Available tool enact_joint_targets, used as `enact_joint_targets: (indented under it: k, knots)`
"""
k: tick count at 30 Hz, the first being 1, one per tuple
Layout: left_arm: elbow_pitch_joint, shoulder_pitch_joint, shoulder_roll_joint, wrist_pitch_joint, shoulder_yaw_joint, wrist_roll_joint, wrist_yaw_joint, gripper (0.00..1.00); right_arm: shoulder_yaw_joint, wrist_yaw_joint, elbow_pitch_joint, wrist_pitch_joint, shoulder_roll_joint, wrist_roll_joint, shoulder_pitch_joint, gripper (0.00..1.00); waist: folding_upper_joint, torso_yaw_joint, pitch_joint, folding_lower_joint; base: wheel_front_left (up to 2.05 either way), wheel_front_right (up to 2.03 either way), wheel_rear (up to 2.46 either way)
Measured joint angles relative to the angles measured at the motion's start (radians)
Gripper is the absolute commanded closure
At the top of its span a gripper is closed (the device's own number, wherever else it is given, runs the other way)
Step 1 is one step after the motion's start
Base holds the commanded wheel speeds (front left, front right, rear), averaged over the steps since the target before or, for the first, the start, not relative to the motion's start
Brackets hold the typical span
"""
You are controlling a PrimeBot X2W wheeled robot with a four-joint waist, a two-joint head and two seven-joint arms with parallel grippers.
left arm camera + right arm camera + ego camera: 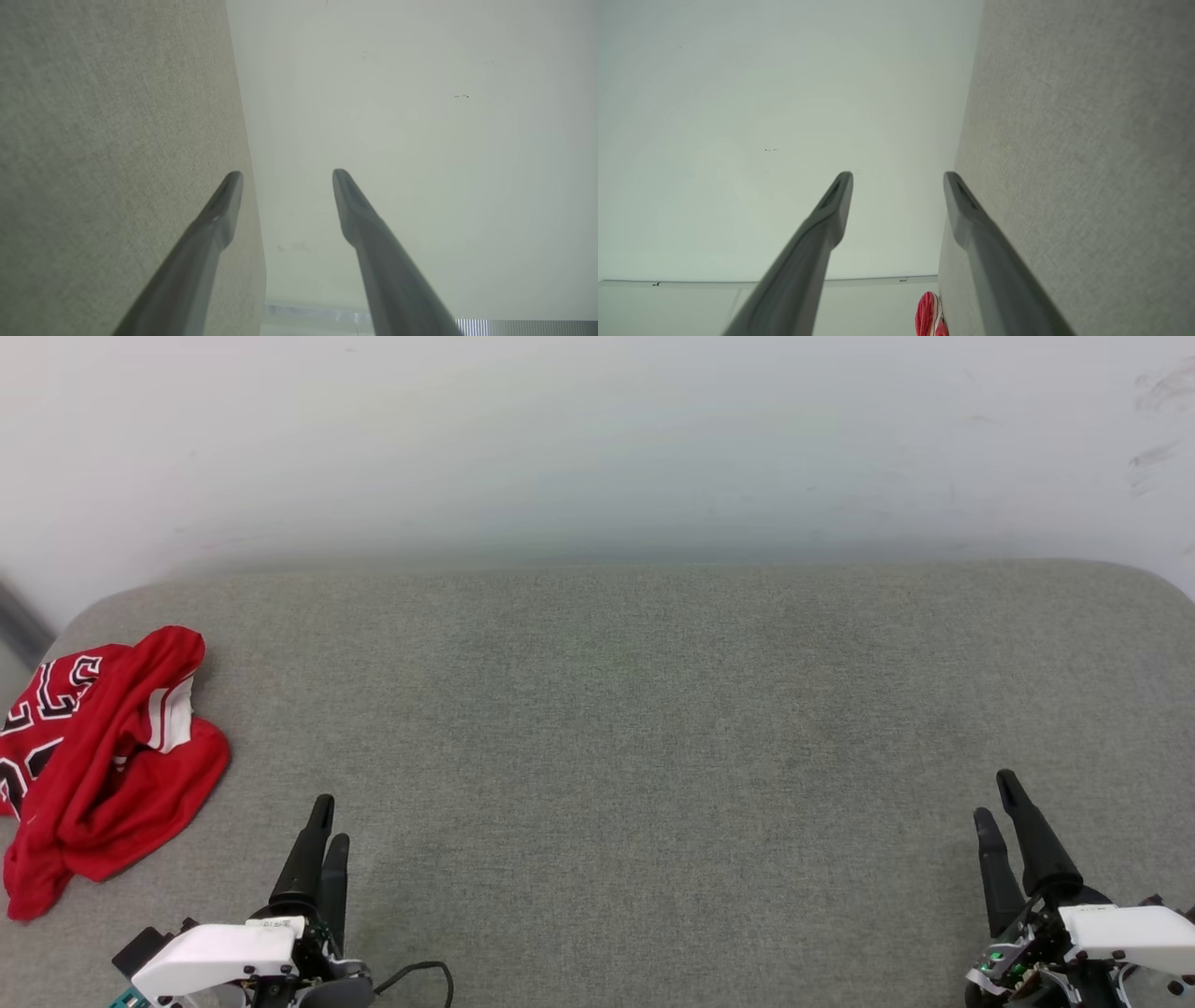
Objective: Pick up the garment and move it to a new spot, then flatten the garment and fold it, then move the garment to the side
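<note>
The garment (103, 765), a red jersey with black white-outlined lettering and striped trim, lies crumpled at the far left edge of the grey fabric surface (597, 728). A red bit of the garment (927, 313) also peeks in at the bottom of the right wrist view. My left gripper (332, 819) hovers at the lower left, just right of the garment and apart from it. Its fingers stand open and empty in the left wrist view (287, 172). My right gripper (993, 793) is at the lower right, far from the garment, open and empty (898, 173).
A white wall (597, 448) rises behind the padded surface. The surface has rounded back corners, and its left edge runs close by the garment. A black cable (425, 975) loops beside my left wrist.
</note>
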Motion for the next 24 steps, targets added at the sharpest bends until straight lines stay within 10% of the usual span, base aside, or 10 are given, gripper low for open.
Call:
enact_joint_targets:
  k: [24]
  knots:
    - [-0.063,0.021,0.001,-0.106,0.082,0.272,0.015,0.0,-0.005,0.0,-0.053,-0.105,0.001,-0.363,0.023,0.0,0.0,-0.003,0.0,0.0,0.0,0.0,0.0]
